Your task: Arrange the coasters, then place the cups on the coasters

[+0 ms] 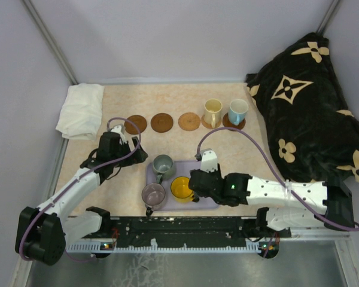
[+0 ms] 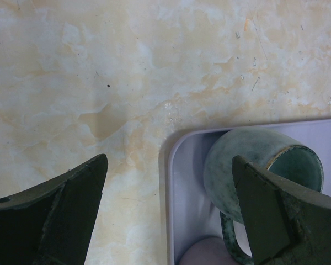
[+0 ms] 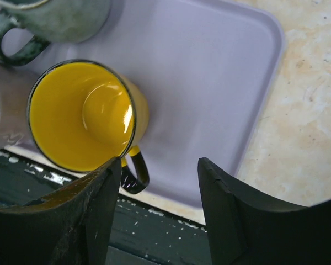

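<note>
Three bare brown coasters (image 1: 162,122) lie in a row at the back. Two more carry the cream cup (image 1: 213,111) and the white-and-blue cup (image 1: 238,110). On the lavender tray (image 1: 210,202) stand the grey-green cup (image 1: 163,165), the mauve cup (image 1: 153,194) and the orange-yellow cup (image 1: 181,188). My left gripper (image 2: 168,187) is open over the tray's left rim (image 2: 171,182), with the grey-green cup (image 2: 231,165) by its right finger. My right gripper (image 3: 160,182) is open at the orange-yellow cup (image 3: 80,116), whose dark handle (image 3: 137,174) sits in the gap beside the left finger.
A folded white cloth (image 1: 81,110) lies at the back left. A black flower-patterned cushion (image 1: 311,119) fills the right side. The dark rail (image 1: 185,230) runs along the near edge just below the tray.
</note>
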You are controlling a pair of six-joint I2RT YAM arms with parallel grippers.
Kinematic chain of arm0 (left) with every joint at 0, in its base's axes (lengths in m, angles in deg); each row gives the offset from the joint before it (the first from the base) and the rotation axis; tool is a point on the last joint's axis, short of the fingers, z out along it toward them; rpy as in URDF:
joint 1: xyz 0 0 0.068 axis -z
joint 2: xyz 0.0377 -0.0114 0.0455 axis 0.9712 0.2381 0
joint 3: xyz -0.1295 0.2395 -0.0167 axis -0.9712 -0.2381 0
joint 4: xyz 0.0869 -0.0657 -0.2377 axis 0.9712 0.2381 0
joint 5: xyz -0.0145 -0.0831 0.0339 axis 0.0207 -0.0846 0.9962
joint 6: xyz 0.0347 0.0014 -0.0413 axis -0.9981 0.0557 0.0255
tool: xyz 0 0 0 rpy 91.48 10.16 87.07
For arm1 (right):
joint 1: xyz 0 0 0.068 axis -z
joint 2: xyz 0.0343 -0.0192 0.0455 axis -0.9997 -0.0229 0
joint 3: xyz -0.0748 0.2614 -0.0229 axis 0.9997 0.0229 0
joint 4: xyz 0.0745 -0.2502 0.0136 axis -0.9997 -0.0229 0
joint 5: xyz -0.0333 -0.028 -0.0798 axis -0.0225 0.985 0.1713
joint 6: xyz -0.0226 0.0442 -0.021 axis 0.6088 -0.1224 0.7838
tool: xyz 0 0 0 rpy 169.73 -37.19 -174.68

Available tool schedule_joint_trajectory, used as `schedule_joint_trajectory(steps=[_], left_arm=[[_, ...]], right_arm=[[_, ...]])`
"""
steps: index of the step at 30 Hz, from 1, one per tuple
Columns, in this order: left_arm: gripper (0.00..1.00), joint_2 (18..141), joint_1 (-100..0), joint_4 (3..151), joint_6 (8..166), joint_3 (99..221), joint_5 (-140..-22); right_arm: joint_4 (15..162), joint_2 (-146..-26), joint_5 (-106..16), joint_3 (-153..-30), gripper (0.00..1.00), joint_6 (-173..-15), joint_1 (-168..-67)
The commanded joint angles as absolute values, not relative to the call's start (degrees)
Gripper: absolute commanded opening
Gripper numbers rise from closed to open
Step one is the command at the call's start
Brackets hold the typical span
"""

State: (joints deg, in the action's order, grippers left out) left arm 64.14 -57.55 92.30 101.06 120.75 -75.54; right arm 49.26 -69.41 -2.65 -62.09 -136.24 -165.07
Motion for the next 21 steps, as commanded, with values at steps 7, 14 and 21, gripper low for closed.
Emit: schedule_joint_trajectory(steps=[7,14,21], left_arm=[[1.00,62.5,-57.1,92.9,101.6,119.6,-75.1],[1.00,63.1,-57.1,92.7,101.7,119.6,-75.1],[1.00,63.5,-57.1,92.3,101.9,119.5,-75.3]], right_arm=[[54.9,-64.7,-5.7,-58.4,0.55,-134.4,-169.4],[58.5,-66.0,-9.2,-56.8,0.55,-131.2,-169.4],[61.2,-71.3,-10.0,-58.1,0.55,-128.9,-169.4]])
